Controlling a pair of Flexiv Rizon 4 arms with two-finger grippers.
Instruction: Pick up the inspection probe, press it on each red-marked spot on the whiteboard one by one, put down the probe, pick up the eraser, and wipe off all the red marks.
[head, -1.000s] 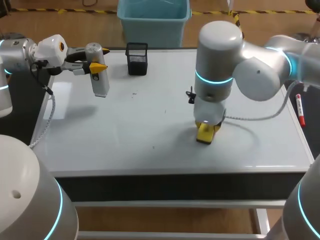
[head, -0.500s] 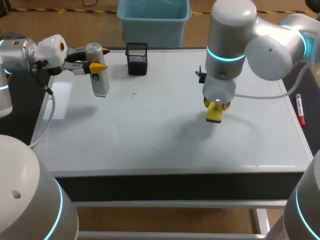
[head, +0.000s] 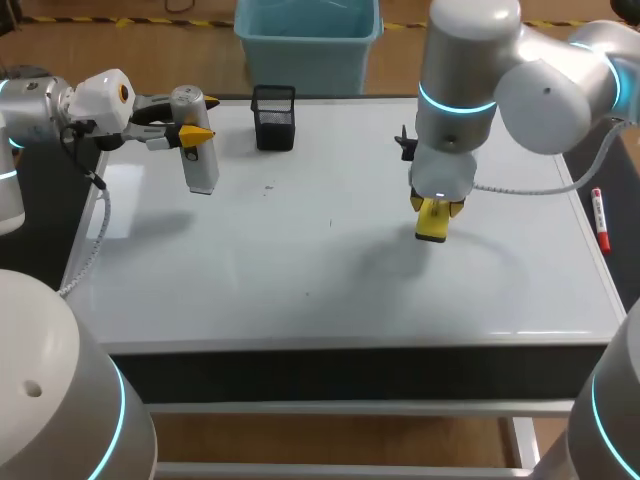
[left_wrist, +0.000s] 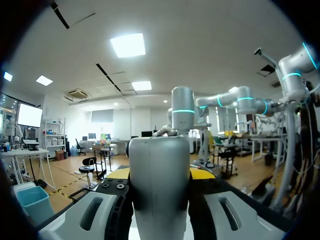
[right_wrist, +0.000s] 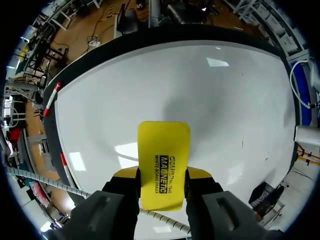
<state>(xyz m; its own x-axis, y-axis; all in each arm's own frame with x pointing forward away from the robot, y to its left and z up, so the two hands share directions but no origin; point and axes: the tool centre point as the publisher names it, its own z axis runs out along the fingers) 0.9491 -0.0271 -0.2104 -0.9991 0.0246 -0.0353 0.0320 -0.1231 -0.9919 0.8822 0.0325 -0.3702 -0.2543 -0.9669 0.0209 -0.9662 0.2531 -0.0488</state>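
Your right gripper, clamped on the yellow eraser, has swept from five o'clock of the whiteboard toward two. No red marks show, so wiping looks nearly finished. At ten o'clock your left gripper still pinches the inspection probe, not yet set down.

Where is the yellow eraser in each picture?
Head view: eraser right of the whiteboard's middle, in the right end effector.
Left wrist view: not in it.
Right wrist view: between that end effector's fingers, over the whiteboard.
Shared landmark: the red-capped marker by the whiteboard's edge.
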